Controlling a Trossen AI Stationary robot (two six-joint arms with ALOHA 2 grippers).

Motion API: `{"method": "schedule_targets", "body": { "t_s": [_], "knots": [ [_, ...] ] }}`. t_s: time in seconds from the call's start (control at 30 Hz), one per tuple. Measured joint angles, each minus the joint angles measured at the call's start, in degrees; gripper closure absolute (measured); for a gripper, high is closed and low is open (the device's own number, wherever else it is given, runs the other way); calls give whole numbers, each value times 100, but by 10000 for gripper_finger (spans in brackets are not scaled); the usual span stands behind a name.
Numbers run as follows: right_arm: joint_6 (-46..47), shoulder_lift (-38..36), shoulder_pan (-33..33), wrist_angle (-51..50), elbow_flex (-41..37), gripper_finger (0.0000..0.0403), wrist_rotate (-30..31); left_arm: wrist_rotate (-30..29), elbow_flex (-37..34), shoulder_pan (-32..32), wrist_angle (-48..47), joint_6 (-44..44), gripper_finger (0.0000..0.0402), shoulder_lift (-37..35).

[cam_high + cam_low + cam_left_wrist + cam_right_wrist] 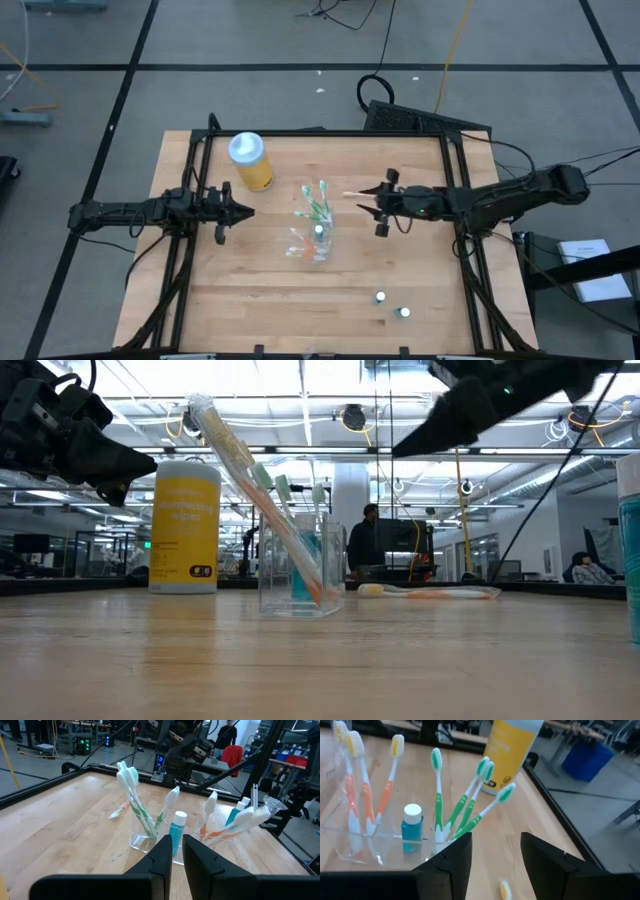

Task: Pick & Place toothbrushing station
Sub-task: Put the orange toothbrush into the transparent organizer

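Note:
A clear plastic cup (318, 243) stands mid-table and holds green, orange and white toothbrushes (465, 815), which lean on its rim. A teal white-capped tube (412, 827) stands upright inside it. One orange-and-white toothbrush (430, 593) lies flat on the table behind the cup. My right gripper (366, 206) hangs open above the table, right of the cup and over that loose toothbrush, with nothing between its fingers (452, 860). My left gripper (246, 211) waits shut at the table's left, pointing level at the cup (150, 842).
A yellow bottle with a pale blue lid (250, 160) stands at the far left of the table. Two small capped tubes (381, 297) (403, 313) stand near the front right. A dark frame (330, 133) borders the tabletop. A person (368, 540) sits in the room beyond.

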Motion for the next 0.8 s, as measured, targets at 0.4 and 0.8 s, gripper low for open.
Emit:
{"method": "schedule_targets", "body": {
  "t_s": [0.4,0.8],
  "knots": [
    [-159,-694,-40,2443,-1827,243,-464,-1,-1,0,1,1,353,0],
    [545,-34,-1617,1672,-1428,237,-1425,-1,0,0,-1,0,353,0]
  ]
}}
